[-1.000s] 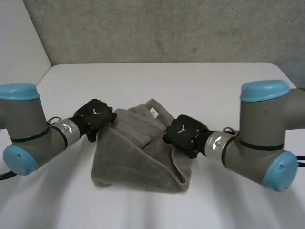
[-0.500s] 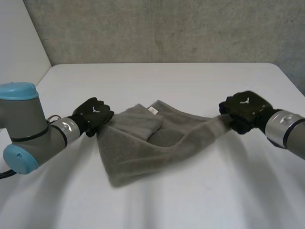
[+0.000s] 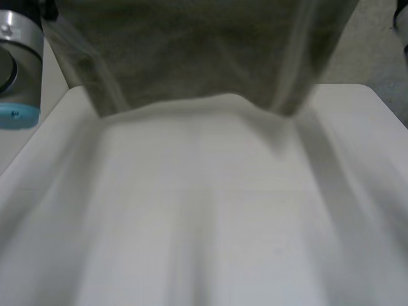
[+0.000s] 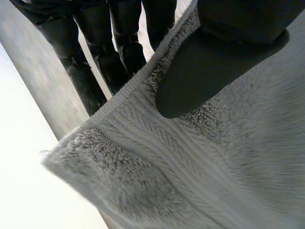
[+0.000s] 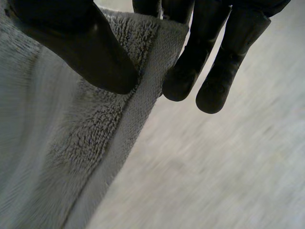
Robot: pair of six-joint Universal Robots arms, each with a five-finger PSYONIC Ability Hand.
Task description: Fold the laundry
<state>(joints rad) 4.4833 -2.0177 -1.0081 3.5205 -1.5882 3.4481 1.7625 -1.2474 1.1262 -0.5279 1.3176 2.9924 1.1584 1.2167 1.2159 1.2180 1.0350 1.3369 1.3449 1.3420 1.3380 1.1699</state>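
A second ago the grey towel (image 3: pixel 204 57) lay crumpled on the table (image 3: pixel 210 223) with a hand at each end; half a second ago the right hand was drawing its end out sideways. Now the towel is lifted clear and hangs as a broad sheet between the two hands, its lower edge swinging free above the table's far part, with the left arm (image 3: pixel 19 57) raised beside it. In the left wrist view the left hand (image 4: pixel 224 57) is clamped on the towel, its thumb pressing the pile against the fingers (image 4: pixel 86 71) behind the hemmed edge, and a corner sticks out just past its fingertips. In the right wrist view the right hand (image 5: pixel 71 43) pinches the cloth the same way, thumb on the face and fingers (image 5: pixel 190 62) behind the hem, right at a corner. The bunched cloth appears to have been shaken open and spread, so the task seems to be at its early stage: the towel is stretched out but no fold is made yet. The likely next need is to lay it flat on the table without letting either pinch slip while it is swinging.
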